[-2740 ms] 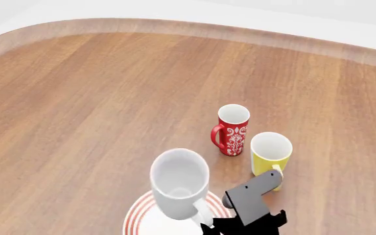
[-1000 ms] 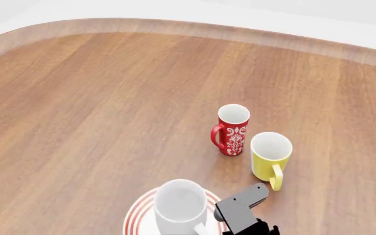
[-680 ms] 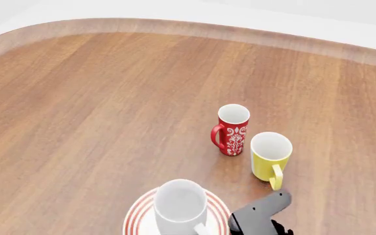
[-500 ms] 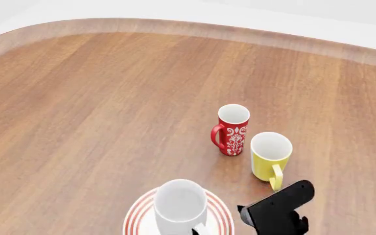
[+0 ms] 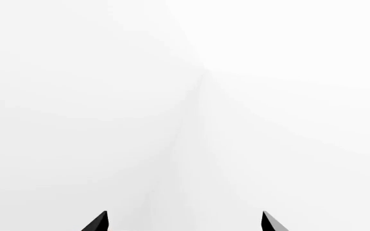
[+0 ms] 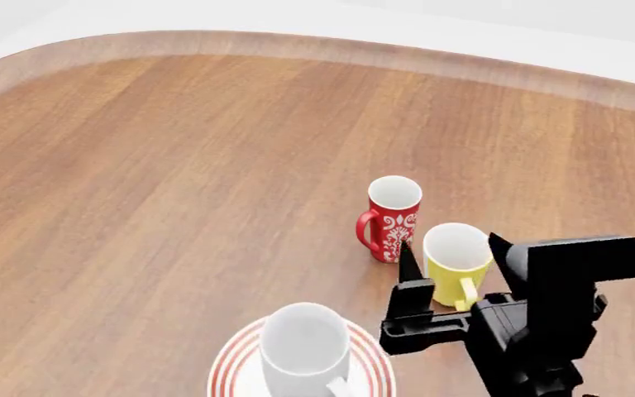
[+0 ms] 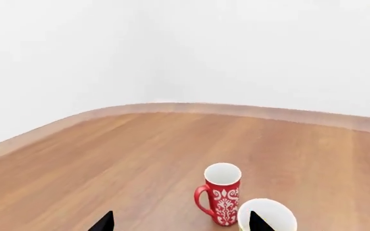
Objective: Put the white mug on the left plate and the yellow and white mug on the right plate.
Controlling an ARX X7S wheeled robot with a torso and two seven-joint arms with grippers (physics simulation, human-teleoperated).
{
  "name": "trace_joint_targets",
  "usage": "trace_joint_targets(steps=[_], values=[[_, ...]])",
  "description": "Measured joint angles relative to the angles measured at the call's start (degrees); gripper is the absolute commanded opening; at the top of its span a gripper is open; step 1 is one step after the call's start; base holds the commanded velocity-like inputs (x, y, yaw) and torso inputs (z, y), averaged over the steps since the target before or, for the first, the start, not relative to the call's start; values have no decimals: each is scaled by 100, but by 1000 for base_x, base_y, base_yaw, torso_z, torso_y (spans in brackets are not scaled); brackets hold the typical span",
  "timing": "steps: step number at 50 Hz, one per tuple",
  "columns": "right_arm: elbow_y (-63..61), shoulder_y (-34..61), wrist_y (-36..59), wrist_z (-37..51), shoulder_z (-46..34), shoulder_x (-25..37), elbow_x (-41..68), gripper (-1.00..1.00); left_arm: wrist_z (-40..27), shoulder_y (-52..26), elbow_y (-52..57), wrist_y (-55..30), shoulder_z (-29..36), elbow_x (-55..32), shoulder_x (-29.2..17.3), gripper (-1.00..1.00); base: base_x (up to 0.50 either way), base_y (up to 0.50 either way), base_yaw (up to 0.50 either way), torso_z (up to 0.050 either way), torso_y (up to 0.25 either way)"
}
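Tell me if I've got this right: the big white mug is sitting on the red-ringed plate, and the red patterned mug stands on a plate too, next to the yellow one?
Not quite. The white mug does sit on the red-ringed plate, but the red patterned mug stands on the bare wooden table, with no plate under it. It is next to the yellow mug. The head view shows this.

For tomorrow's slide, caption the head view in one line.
White mug on ringed plate; open right gripper nears yellow and white mug beside red mug.

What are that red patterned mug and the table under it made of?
The red mug looks like glazed ceramic: smooth, slightly shiny, with a white printed floral pattern and white inside. The table looks like varnished wood, with visible grain lines and plank seams. Being a render, both are guesses.
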Motion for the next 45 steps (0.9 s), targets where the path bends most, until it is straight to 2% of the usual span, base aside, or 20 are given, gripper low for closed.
trace_joint_targets(steps=[27,45], values=[[2186,1057,-501,626,-372,-610,-902,100,9,-55,-21,-99,195,256,-49,100,0,0,0,0,0],[2831,1322,-642,789,-447,-701,-1111,100,-30,-115,-33,-179,295,403,-97,100,0,0,0,0,0]])
